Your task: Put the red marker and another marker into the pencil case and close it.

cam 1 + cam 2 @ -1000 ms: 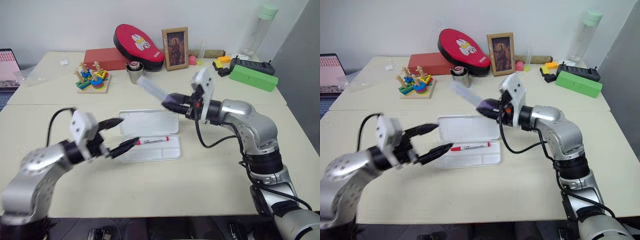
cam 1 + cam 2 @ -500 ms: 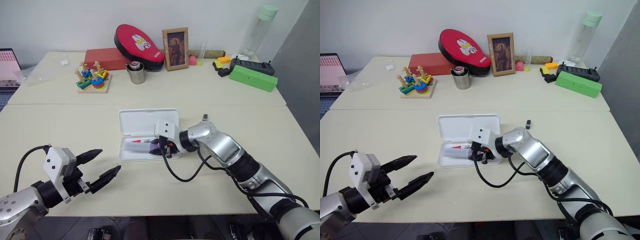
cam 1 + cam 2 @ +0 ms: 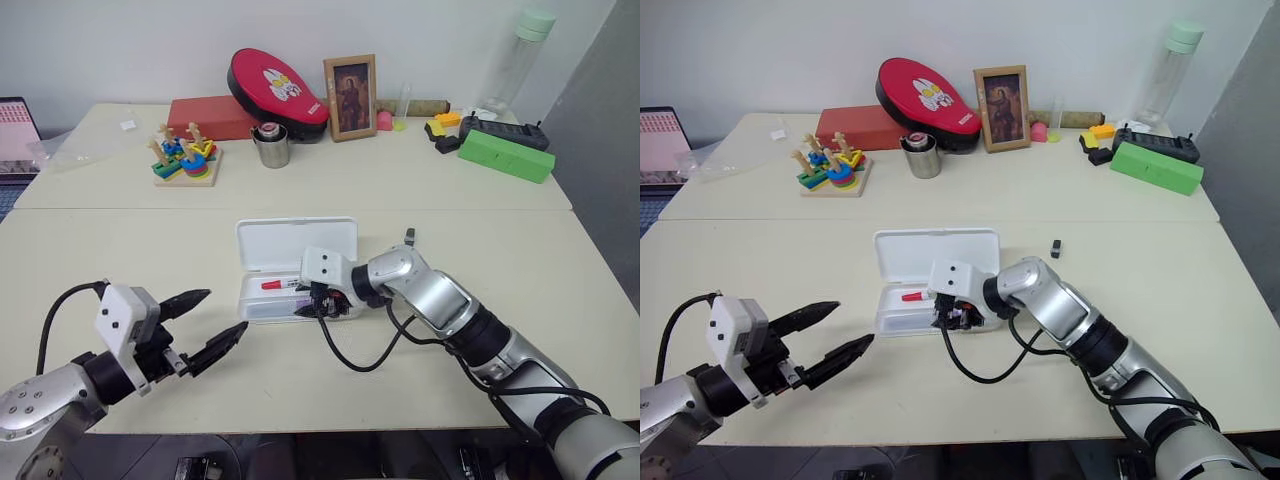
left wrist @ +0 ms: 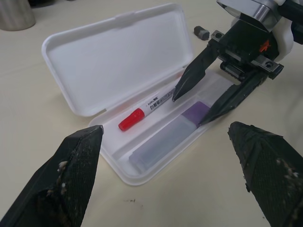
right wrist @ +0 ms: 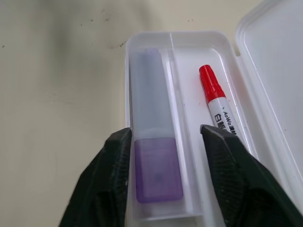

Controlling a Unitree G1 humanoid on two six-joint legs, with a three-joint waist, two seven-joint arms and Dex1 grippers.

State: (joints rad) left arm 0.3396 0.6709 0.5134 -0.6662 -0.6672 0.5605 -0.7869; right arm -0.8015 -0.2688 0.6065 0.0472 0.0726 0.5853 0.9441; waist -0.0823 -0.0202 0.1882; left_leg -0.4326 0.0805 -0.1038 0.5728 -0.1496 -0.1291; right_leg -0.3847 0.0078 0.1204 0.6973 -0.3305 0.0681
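- White case [image 4: 118, 71] lies open at table centre, lid folded flat at 12 o'clock of the tray.
- Left gripper [image 3: 205, 325] hovers at 8 o'clock of the case, fingers wide apart, holding nothing.
- Red marker [image 4: 151, 108] lies in the tray's lid-side channel, cap toward the left gripper.
- Purple marker [image 5: 154, 142] lies in the other, front channel, parallel to the red one.
- Right gripper [image 3: 952, 312] sits over the tray's right end, fingers [image 5: 109, 184] apart and straddling the purple marker; looks released, contact not certain.
- Risk: a finger dragging the purple marker out on retreat, since the tips sit low in the tray.
- Risk: the light case sliding on the smooth top when the lid gets pushed over, so the lid may not latch.
- Risk: a marker riding up on the divider would jam the lid.
- Cream table [image 3: 120, 240], two slabs butted together; clutter at 12 o'clock: stacking toy [image 3: 183, 158], red pouch [image 3: 277, 88], photo frame [image 3: 350, 97], green box [image 3: 506, 154]; white wall behind.
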